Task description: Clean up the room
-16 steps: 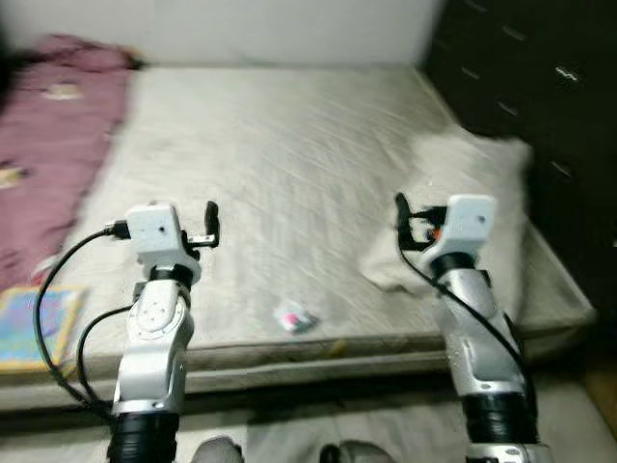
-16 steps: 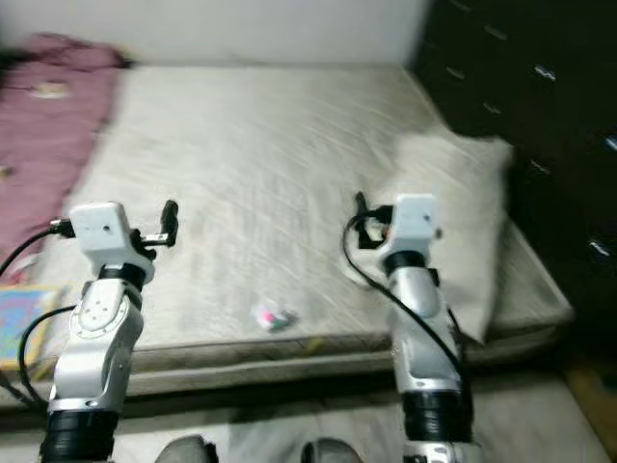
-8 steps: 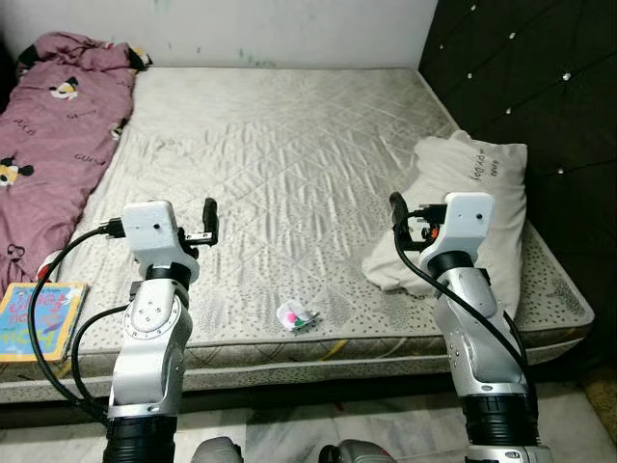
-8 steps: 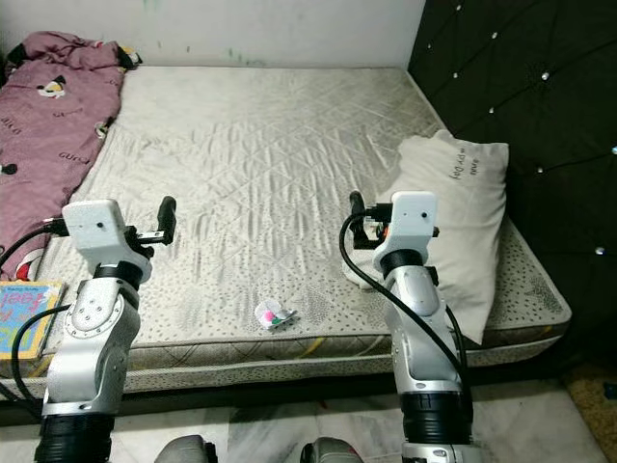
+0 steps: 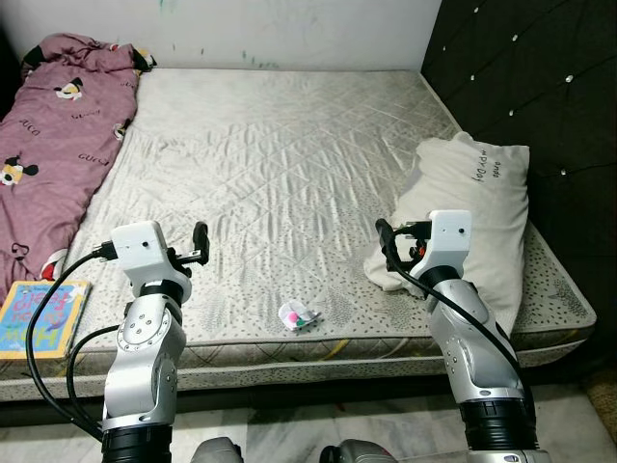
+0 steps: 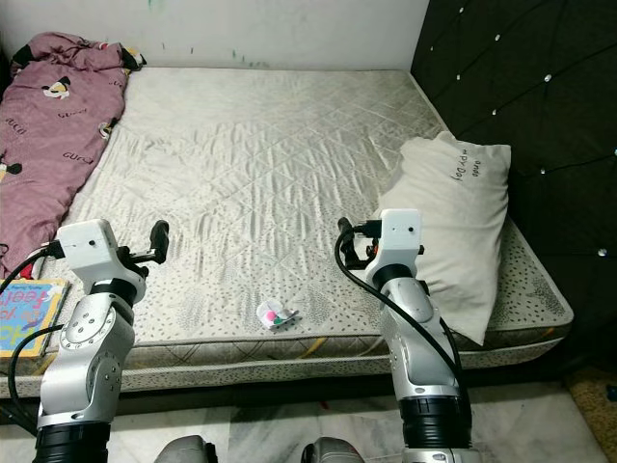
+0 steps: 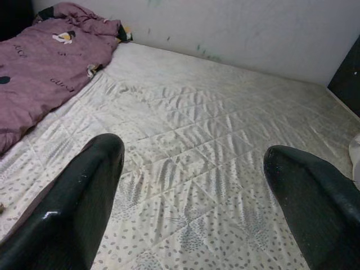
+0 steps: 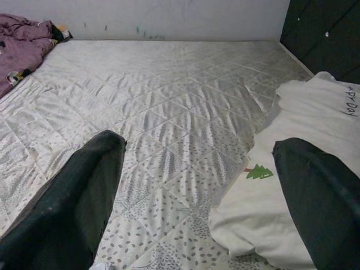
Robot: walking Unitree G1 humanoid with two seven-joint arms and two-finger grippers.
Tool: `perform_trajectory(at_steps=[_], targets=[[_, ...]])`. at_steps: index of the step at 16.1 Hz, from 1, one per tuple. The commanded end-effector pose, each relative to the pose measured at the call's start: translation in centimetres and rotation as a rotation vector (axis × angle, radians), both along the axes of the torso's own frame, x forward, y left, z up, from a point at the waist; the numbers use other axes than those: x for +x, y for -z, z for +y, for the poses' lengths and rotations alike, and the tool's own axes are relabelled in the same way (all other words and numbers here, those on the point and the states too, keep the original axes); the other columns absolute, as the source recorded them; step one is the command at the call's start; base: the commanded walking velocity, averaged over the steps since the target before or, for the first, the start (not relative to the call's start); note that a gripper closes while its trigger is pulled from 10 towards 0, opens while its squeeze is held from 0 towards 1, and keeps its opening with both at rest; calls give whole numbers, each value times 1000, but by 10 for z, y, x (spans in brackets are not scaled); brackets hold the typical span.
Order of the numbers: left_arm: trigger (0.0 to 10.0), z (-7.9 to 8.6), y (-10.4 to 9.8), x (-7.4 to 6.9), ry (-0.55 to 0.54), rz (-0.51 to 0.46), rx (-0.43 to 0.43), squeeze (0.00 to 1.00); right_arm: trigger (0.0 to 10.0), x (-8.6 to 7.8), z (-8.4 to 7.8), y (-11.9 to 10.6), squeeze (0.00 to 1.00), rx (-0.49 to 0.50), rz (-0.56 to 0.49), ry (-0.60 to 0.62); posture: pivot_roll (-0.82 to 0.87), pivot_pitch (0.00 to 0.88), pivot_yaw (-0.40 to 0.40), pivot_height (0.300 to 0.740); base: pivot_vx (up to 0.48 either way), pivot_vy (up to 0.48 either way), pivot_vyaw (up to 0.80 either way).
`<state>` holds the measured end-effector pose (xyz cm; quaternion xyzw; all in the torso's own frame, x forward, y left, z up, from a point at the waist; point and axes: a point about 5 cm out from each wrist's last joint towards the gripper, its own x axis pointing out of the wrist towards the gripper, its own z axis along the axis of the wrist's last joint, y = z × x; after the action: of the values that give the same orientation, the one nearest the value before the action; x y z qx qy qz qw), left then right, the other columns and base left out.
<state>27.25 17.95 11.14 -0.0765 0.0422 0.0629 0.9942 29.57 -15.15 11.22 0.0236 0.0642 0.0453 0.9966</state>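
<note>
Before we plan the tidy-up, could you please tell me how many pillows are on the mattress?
1. The white pillow lies at the mattress's right edge, beside the dark padded wall. Another could be hidden under the purple blanket on the left; that cannot be told.

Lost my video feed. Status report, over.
Left gripper and right gripper open, empty, over mattress. Small wrapper near front edge, untouched. Pillow beside right gripper.

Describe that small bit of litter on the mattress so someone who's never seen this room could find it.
Start at the bare quilted mattress and go to its near edge, between the left gripper and right gripper. There lies a small crumpled clear wrapper with pink and green inside, the only tiny, brightly coloured thing on the grey sheet.
</note>
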Motion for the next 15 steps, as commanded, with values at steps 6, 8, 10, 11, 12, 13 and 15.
perform_trajectory(at_steps=[6,8,10,11,12,13,15], targets=[[10000,-2,-2,0,16,7,1,0,10000,-1,1,-7,0,-9,-28,-25,9,0,-38,740,0,0,0],[10000,-2,-3,0,18,6,3,0,10000,-2,2,-8,0,-16,-39,-28,10,0,-39,740,0,0,0],[10000,-3,-3,0,18,5,5,0,10000,-2,2,-9,0,-19,-44,-36,11,0,-41,740,0,0,0],[10000,-3,-4,1,16,2,7,0,10000,-1,3,-10,0,-23,-46,-43,10,0,-41,740,0,0,0],[10000,-2,-6,1,12,-8,16,0,10000,-1,3,-10,0,-30,-53,-53,10,0,-41,732,0,0,0],[10000,-1,-10,2,1,-32,31,0,10000,0,4,-12,0,-39,-60,-60,8,0,-42,728,0,0,0],[10000,3,-16,6,-33,-64,44,0,10000,0,5,-14,0,-52,-74,-74,9,0,-44,728,0,0,0]])
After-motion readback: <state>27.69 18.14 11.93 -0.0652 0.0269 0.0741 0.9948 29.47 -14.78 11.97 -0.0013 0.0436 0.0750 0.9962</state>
